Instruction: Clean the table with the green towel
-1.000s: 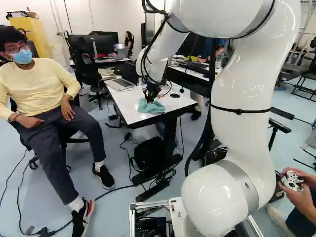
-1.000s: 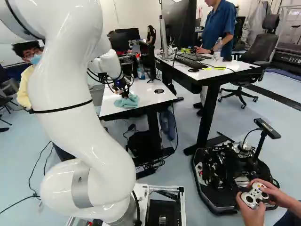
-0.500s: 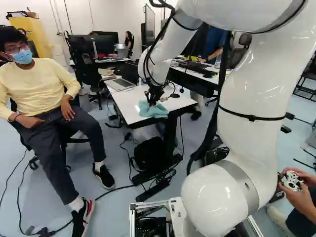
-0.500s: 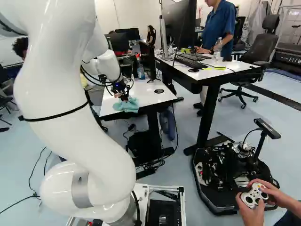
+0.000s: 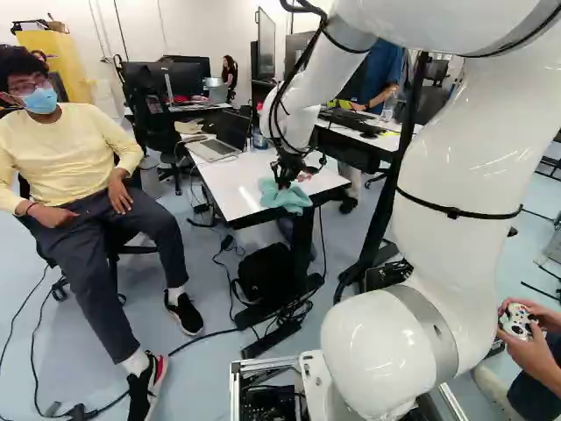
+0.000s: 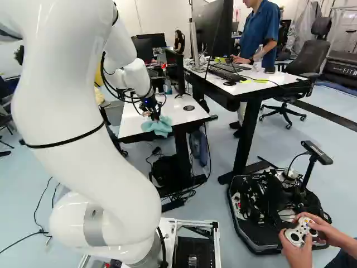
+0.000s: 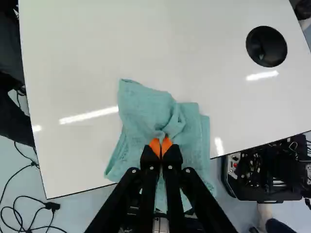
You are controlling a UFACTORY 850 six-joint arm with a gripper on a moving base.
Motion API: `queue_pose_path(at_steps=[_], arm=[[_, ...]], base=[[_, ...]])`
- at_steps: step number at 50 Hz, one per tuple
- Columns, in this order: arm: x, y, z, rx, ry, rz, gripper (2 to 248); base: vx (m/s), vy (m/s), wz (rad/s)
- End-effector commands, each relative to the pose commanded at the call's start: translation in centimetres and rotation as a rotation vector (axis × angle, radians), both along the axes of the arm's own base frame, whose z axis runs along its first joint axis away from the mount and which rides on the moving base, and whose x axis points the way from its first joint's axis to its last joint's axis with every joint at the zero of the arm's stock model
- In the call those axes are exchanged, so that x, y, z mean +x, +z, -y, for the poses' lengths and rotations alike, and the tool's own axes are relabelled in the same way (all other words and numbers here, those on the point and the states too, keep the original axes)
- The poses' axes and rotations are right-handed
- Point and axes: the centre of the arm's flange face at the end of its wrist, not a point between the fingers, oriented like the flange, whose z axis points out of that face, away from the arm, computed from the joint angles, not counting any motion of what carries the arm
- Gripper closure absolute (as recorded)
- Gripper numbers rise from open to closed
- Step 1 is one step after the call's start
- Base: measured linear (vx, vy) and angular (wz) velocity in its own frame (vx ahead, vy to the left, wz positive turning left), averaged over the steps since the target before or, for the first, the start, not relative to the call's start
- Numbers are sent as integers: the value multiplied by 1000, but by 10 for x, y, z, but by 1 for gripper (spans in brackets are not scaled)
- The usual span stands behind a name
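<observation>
Right base view shows the pincer (image 6: pixel 155 118) gripping towel (image 6: pixel 160 128), pale lettering (image 6: pixel 341 69) beyond.

From my seat, left base view: table (image 5: pixel 231 186) mid-frame, towel (image 5: pixel 285 195) on it at the near edge, laptop (image 5: pixel 213 148) on its far end, bag (image 5: pixel 265 274) underneath. Right base view: desk (image 6: pixel 287 81) upper right, keyboard (image 6: pixel 224 72) on top.
</observation>
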Motion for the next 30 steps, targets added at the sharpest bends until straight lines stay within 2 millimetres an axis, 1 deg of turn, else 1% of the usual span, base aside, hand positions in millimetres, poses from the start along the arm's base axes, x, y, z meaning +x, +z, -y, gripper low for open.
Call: queue_pose_path(at_steps=[8, 14, 21, 30], arm=[[8, 0, 13, 0, -27, 2, 224], [18, 0, 17, 1, -36, 6, 224], [31, 0, 14, 1, -34, 11, 224], [46, -1, 3, 2, -16, 18, 224]], base=[[0, 0, 0], [0, 0, 0], [0, 0, 0], [0, 0, 0]])
